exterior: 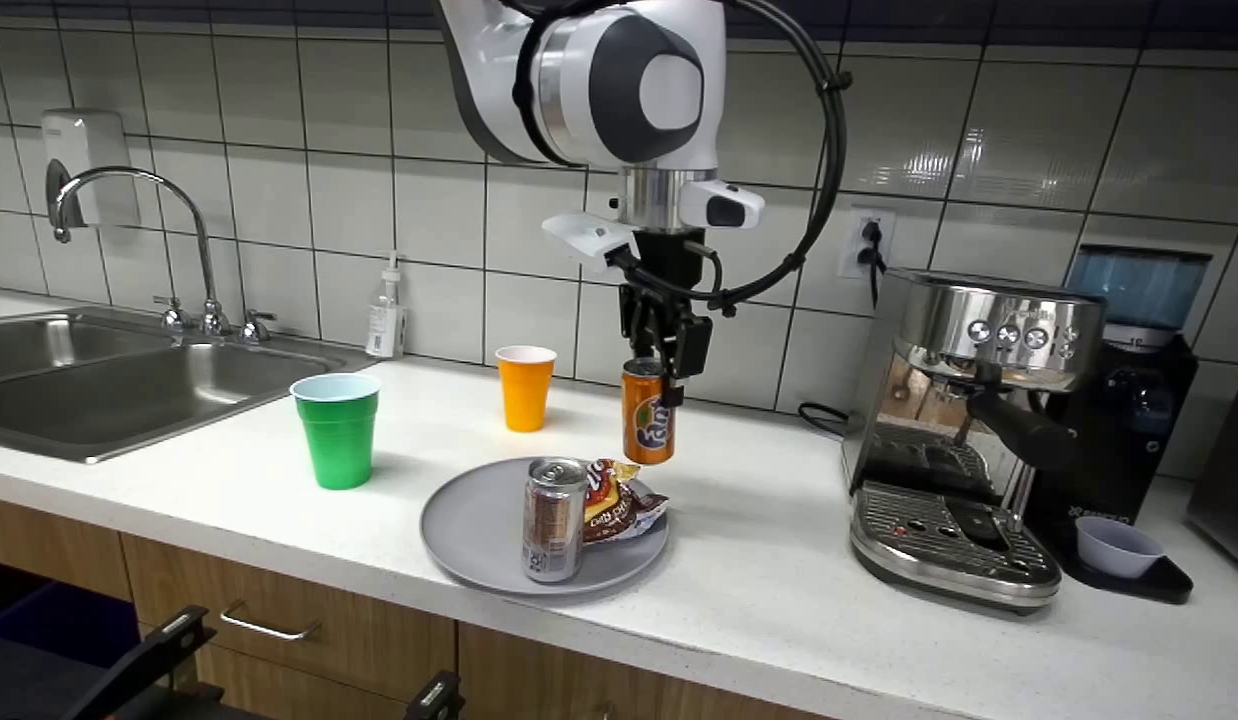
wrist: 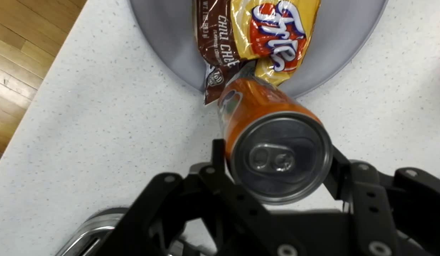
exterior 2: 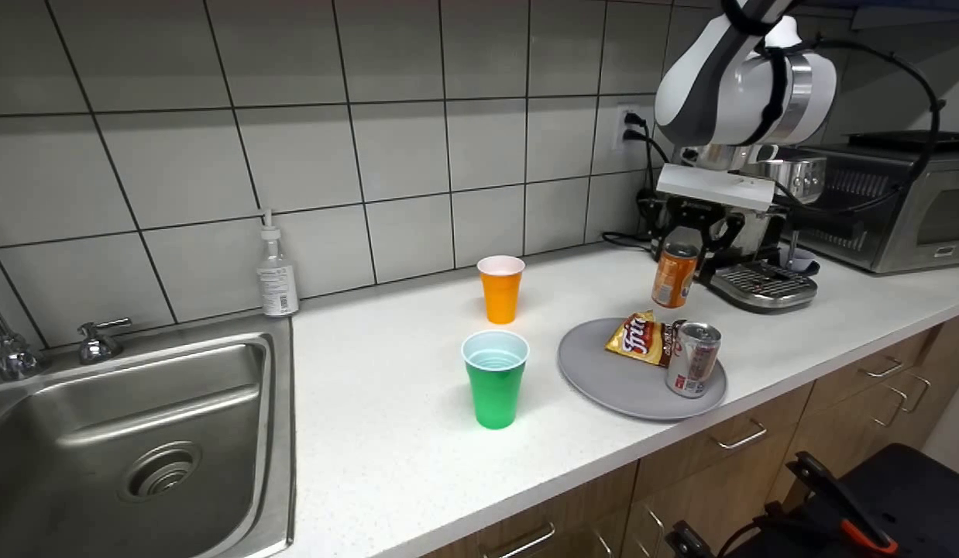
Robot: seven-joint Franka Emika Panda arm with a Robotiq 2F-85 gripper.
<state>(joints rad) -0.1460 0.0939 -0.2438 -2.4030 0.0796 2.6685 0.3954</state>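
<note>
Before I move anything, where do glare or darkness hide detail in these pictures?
Wrist view: the fingers look nearly black, and the top of the orange can is dark; in an exterior view, bright streaks mark the wall tiles; in an exterior view, a pale reflection bands the sink.

Kitchen or kitchenette; whether in a home or an office cannot be told. A steel sink (exterior 2: 84, 480) with a chrome faucet (exterior: 214, 316) is set into a white countertop (exterior 2: 386, 434), backed by a tiled wall (exterior 2: 402, 147). A dispenser (exterior: 97, 165) is mounted on the wall, a pump bottle (exterior 2: 277, 283) is placed by the sink. A coffee machine (exterior: 964, 350), a grinder (exterior: 1129, 410) and a boxy steel appliance (exterior 2: 948, 221) are stood farther along; wood-fronted drawers (exterior: 359, 640) are fitted below.
</note>
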